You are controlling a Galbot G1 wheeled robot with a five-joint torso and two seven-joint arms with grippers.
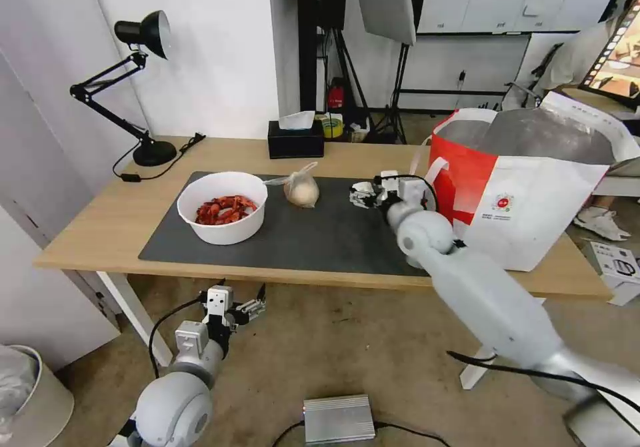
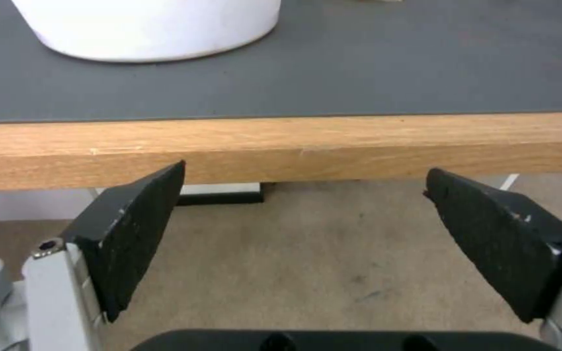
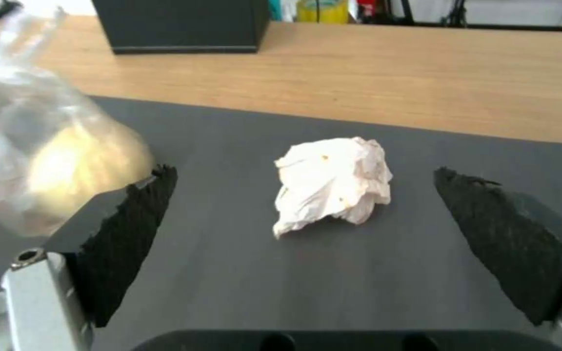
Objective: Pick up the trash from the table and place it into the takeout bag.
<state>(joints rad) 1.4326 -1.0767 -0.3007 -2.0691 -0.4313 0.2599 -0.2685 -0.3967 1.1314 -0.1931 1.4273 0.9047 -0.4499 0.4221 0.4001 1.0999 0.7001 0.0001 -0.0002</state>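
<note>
**Mia:** Where is the crumpled tissue (image 3: pixel 333 183)?

**Ben:** It lies on the dark grey mat (image 3: pixel 372 278), right between the two black fingers (image 3: pixel 131 234) of the right gripper (image 1: pixel 367 195). The fingers are spread wide and do not touch it. The gripper holds nothing.

**Mia:** What is next to it?

**Ben:** The knotted clear bag (image 1: pixel 301 188) with a pale lump inside. It sits just beside one finger.

**Mia:** And the white bowl (image 1: pixel 222 207)?

**Ben:** It is on the mat too, near the robot's left end. It has red shells (image 1: pixel 225 209) in it.

**Mia:** Where is the takeout bag (image 1: pixel 527 187)?

**Ben:** It stands on the table (image 1: pixel 100 220) just past the right gripper. Its top is open and I see silver lining. I cannot tell what is inside.

**Mia:** And the left gripper (image 1: pixel 241 307)?

**Ben:** It hangs low, in front of the table edge, wide open and empty.
</note>
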